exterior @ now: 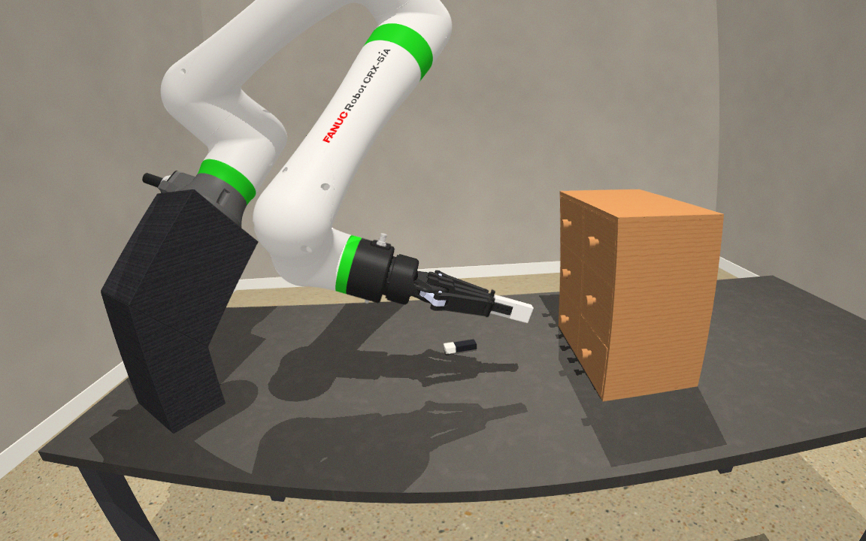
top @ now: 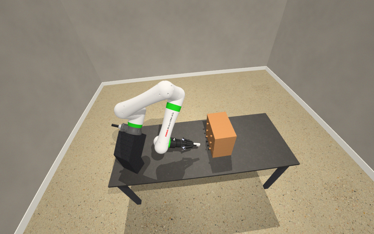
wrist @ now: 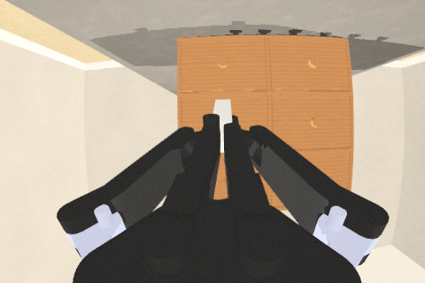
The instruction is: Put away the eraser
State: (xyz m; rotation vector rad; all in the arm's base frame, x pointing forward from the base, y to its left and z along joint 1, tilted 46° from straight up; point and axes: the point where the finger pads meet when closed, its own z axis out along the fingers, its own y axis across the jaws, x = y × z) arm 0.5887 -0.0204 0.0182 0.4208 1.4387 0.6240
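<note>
The eraser (exterior: pixel 459 346), white with a black sleeve, lies on the table, below the gripper in the exterior view. A dark corner at the top right edge of the wrist view is probably part of it. My gripper (top: pixel 197 144) (exterior: pixel 522 310) (wrist: pixel 223 111) is shut and empty, its white fingertips together. It is held above the table, pointing at the chest's front with a gap between. The orange chest (top: pixel 224 130) (exterior: pixel 658 302) (wrist: pixel 267 66) stands upright. Its drawers, in two columns of three, look pushed in. Their contents are hidden.
Round knobs stick out of the chest's front, such as an upper near knob (exterior: pixel 593 241) and a lower near knob (exterior: pixel 586 353). The robot's black pedestal (top: pixel 128 151) (exterior: pixel 174 302) stands at the other end of the dark table (top: pixel 264 139) (exterior: pixel 799 349).
</note>
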